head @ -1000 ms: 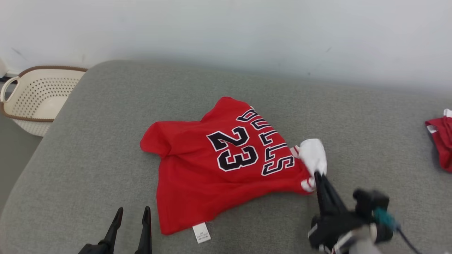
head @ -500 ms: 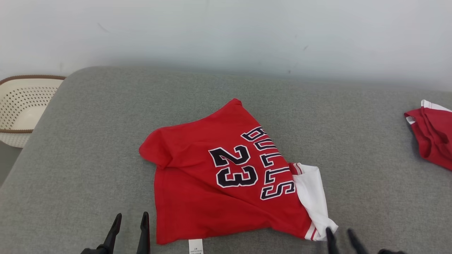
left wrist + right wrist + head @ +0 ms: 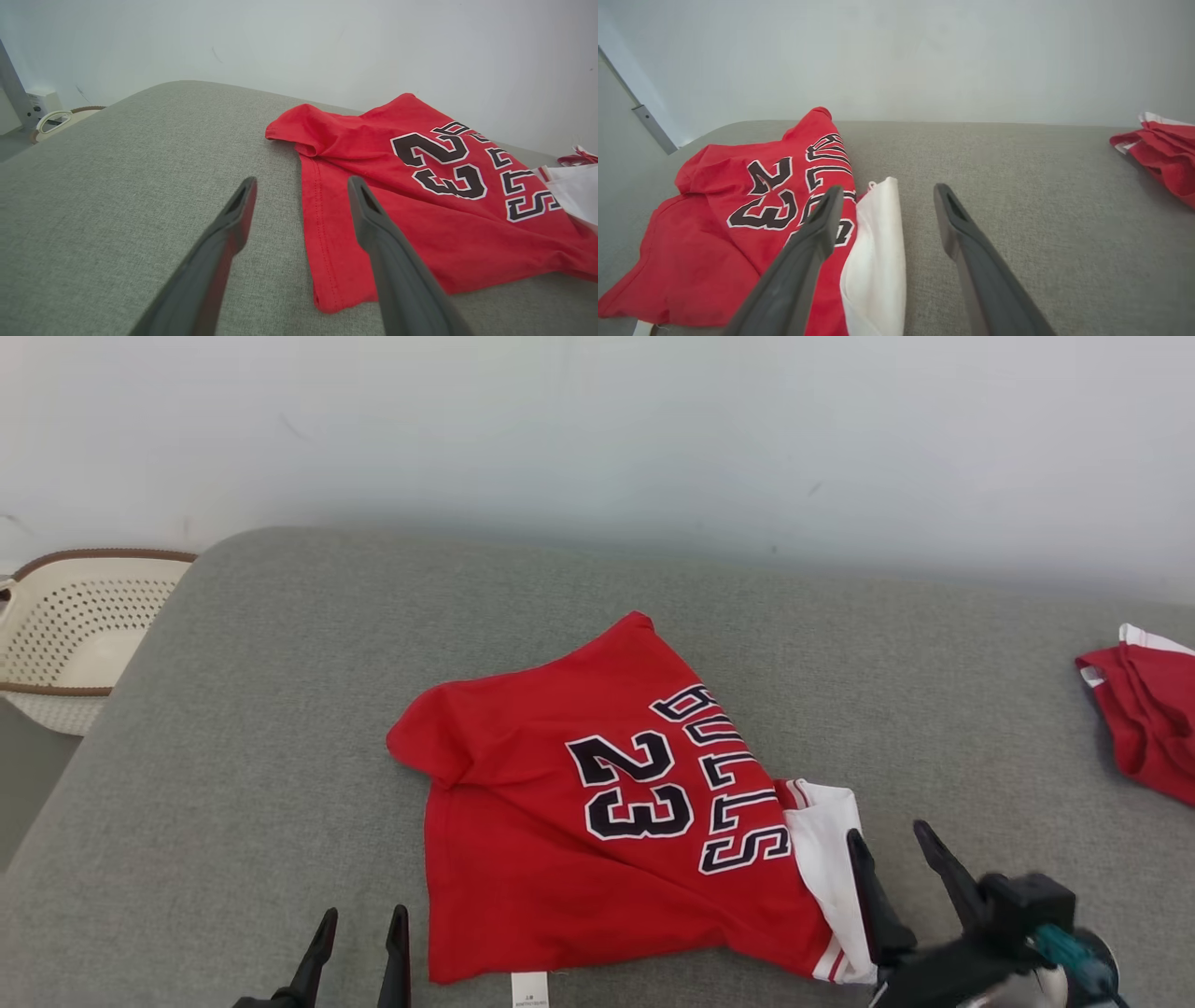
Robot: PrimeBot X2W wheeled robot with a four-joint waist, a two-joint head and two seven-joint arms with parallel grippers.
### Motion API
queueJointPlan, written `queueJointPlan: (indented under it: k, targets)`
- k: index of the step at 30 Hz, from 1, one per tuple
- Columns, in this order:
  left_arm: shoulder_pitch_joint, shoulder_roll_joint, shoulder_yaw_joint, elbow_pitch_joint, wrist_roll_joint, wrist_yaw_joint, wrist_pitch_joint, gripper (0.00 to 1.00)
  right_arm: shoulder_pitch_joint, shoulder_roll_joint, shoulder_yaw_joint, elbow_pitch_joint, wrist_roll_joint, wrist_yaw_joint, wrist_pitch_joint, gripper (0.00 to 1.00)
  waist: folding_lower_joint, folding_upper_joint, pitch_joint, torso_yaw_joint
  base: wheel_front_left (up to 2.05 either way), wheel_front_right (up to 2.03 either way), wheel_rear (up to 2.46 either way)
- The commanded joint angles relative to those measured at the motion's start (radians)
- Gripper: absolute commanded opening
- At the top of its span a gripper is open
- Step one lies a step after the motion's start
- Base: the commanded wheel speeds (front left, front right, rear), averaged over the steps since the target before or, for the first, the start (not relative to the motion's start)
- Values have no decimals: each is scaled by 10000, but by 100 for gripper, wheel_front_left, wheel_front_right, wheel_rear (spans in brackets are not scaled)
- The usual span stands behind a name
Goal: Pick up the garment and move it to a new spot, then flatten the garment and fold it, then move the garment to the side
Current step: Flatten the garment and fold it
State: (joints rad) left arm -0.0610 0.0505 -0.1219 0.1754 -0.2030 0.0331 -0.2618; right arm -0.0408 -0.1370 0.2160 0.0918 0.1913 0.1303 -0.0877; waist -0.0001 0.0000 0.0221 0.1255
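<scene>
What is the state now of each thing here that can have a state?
Jersey: lying on the cushion, print up, wrinkled, not folded, held by no tool.
Left tool: open, empty, beside the jersey's edge.
Right tool: open, empty, by the white sleeve.
Second red garment: crumpled, at the cushion's right side.
Basket: upright, beside the cushion.
</scene>
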Motion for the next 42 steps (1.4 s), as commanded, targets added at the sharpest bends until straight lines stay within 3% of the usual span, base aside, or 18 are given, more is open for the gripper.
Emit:
queueJointPlan:
  k: [1,11,12,13,14,19,24,26,28,30,31,32,38,42]
  targets:
    - [139,3,-48,14,-62,36,-46,100,-419,-224,129,452,-255,8,85,100,1,0,-20,138,0,0,0]
    - [-58,4,-309,52,-222,79,-46,100,-2126,-426,545,3227,-288,9,300,100,1,0,202,654,0,0,0]
    - [-69,4,-312,55,-231,87,-46,100,-2259,-455,573,3536,-323,9,308,87,1,0,222,702,0,0,0]
    - [-87,2,-330,70,-226,92,-46,100,-2376,-485,555,3822,-345,8,269,24,1,0,241,761,0,0,0]
    - [-96,4,-333,70,-236,108,-46,100,-2492,-477,464,4043,-326,9,96,0,1,0,252,799,0,0,0]
    - [-74,4,-307,41,-248,121,-45,100,-2589,-253,-405,4625,193,9,-1150,0,1,0,273,901,0,0,0]
    - [9,2,-229,31,-252,130,-46,100,-1755,133,-1436,4250,2195,8,-1606,0,1,0,269,870,0,0,0]
    - [41,3,-199,-7,-278,162,-46,100,-1290,382,-1375,3899,3494,9,-1459,0,1,0,307,787,0,0,0]
    - [69,3,-156,-3,-299,174,-45,100,-880,170,-1295,3600,4242,8,-1217,0,1,0,359,651,0,0,0]
    - [24,-1,-186,39,-291,133,-45,100,-522,-148,-1093,3555,4440,8,-952,27,1,0,417,555,0,0,0]
    - [-28,3,-194,41,-299,130,-46,100,-437,-199,-1153,3503,4474,8,-1011,51,1,0,444,520,0,0,0]
    - [-73,6,-185,31,-307,141,-46,100,-324,-330,-1188,3450,4296,9,-1083,100,1,0,462,483,0,0,0]
    - [-135,6,-240,50,-323,180,-46,100,-169,-744,-1404,2740,2701,9,-1458,100,1,0,513,300,0,0,0]
    - [-140,5,-290,100,-353,185,-46,100,-308,-558,-1230,2034,1941,9,-1369,100,1,0,457,301,0,0,0]
